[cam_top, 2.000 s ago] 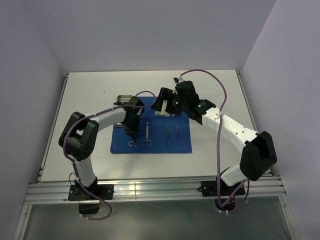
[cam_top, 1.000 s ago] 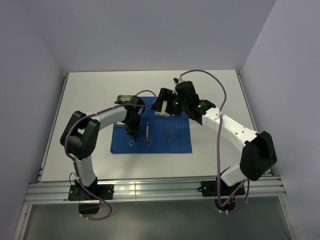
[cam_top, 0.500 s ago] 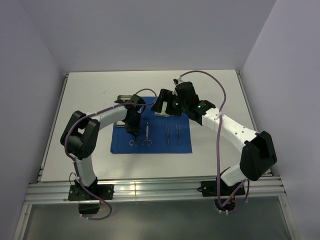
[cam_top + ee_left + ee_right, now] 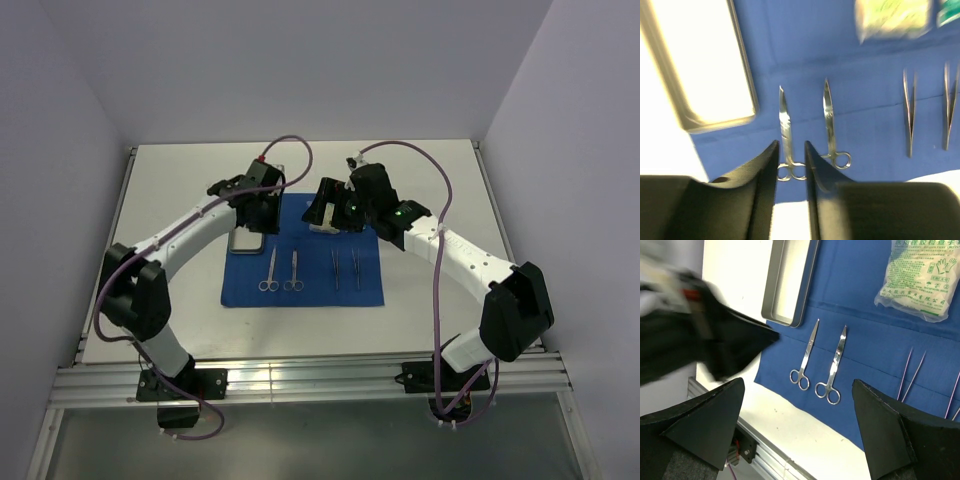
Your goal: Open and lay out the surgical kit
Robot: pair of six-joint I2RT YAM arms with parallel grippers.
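The surgical kit (image 4: 310, 292) is being shown opened out near the middle of the white tabletop (image 4: 430, 180), between the two arms. Its royal-blue cloth wrap (image 4: 368, 292) is being presented lying flat, with the instruments resting on it in a row. Two ring-handled scissors (image 4: 271, 272) (image 4: 294, 271) are being displayed side by side and apart, blades pointing to the far side and rings toward the near edge. Two thin tweezers (image 4: 336, 268) (image 4: 355, 268) are being displayed just to their right, parallel to them. The rectangular steel tray (image 4: 790, 280) is being seen at the far left corner of the wrap, one long rim along the cloth's left edge and the rest on the cloth. A whitish packet (image 4: 920, 282) with printed green lettering is being shown lying on the far part of the cloth, and the corner of a green packet (image 4: 950, 10) is being glimpsed beside it, blurred.

The left hand (image 4: 791, 150) is being held above the far left of the wrap, its fingers (image 4: 765, 185) parted by a narrow gap with nothing between them. The right hand (image 4: 797, 385) is being held above the far edge of the cloth, over the packets, its fingers (image 4: 700, 425) spread wide and gripping nothing
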